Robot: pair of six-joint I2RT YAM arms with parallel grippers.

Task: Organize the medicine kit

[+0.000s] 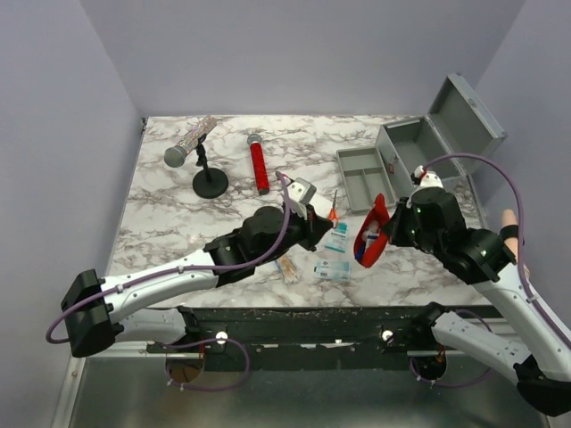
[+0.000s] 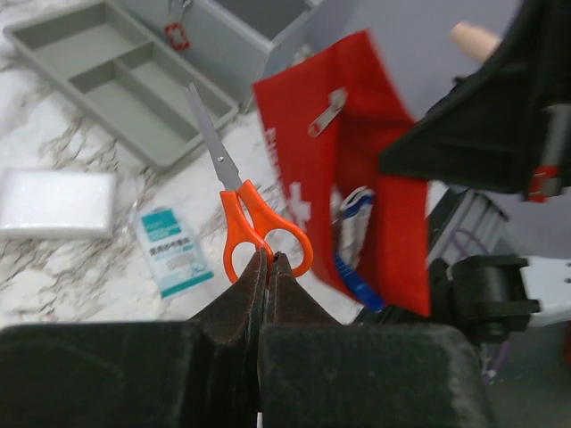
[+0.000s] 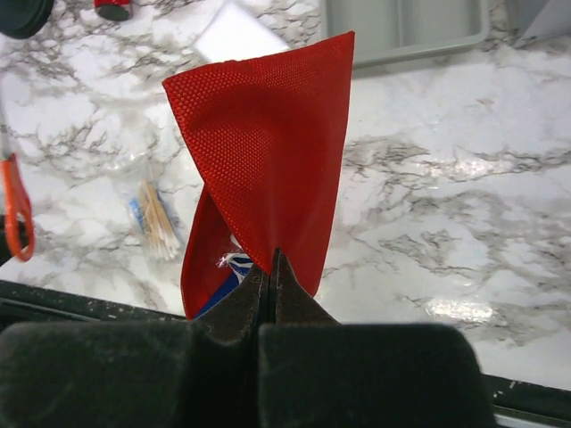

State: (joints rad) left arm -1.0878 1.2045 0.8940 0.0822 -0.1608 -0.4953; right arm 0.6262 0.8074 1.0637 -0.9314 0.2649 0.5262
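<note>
The grey metal medicine kit (image 1: 446, 134) stands open at the back right, lid up, with its divided grey tray (image 1: 364, 178) lying beside it on the marble table; the tray also shows in the left wrist view (image 2: 116, 85). My left gripper (image 2: 268, 257) is shut on orange-handled scissors (image 2: 239, 205) and holds them above the table, blades pointing at the tray. My right gripper (image 3: 270, 259) is shut on the edge of a red white-cross pouch (image 3: 268, 152), held open and lifted, with blue and white items inside. The pouch (image 1: 372, 232) hangs just right of the scissors (image 1: 333, 212).
A teal-and-white sachet (image 1: 335, 239) and a white packet (image 1: 331, 270) lie under the grippers, and a bag of cotton swabs (image 1: 287, 267) sits nearer the front edge. A red tube (image 1: 259, 165) and a glittery microphone on a black stand (image 1: 201, 160) are at the back left.
</note>
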